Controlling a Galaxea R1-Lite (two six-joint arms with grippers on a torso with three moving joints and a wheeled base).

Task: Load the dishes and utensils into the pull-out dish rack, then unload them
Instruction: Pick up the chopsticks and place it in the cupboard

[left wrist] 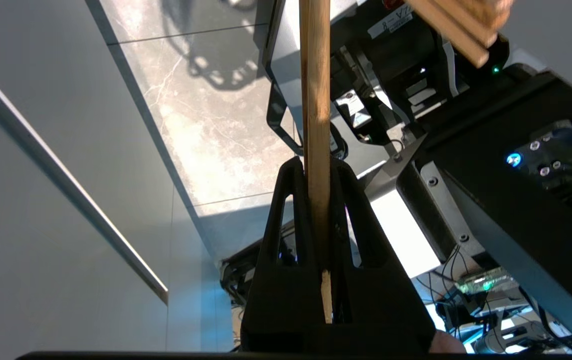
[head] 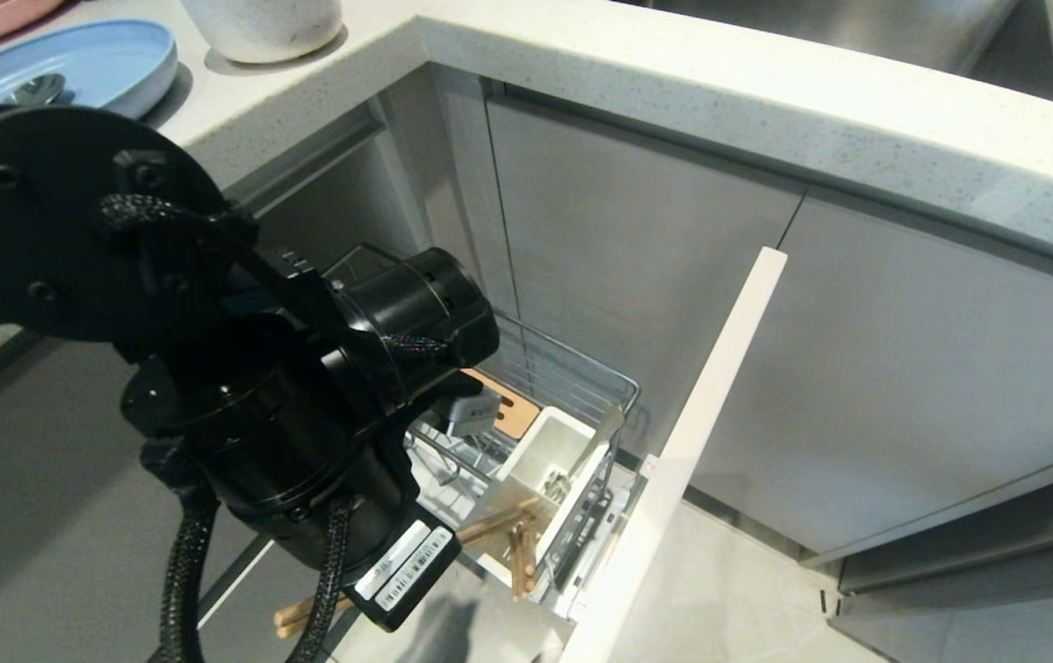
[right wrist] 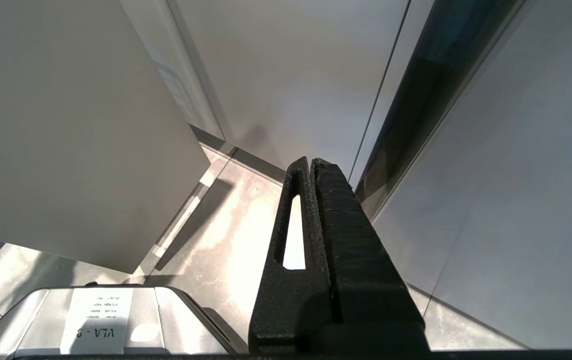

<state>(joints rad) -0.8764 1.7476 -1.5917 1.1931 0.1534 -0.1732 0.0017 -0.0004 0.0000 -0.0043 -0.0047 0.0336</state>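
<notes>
Risk: left gripper [left wrist: 319, 175] pinches two chopsticks [left wrist: 315, 100] near their middle; they could pivot, missing the caddy [head: 552, 451].

Left gripper [left wrist: 318, 167] clamped shut, right gripper [right wrist: 311, 165] parked, fingers together.

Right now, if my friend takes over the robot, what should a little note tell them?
Left end effector: shut on two wooden chopsticks, by the pull-out dish rack.
Right end effector: shut, holding nothing, parked low by the cabinet fronts.
Rack is pulled out; more wooden sticks lean at its front end by the white caddy.
Pale-blue plate with a spoon and the off-white bowl sit on the counter.
Whether this is loading or unloading, the pictures don't tell.
</notes>
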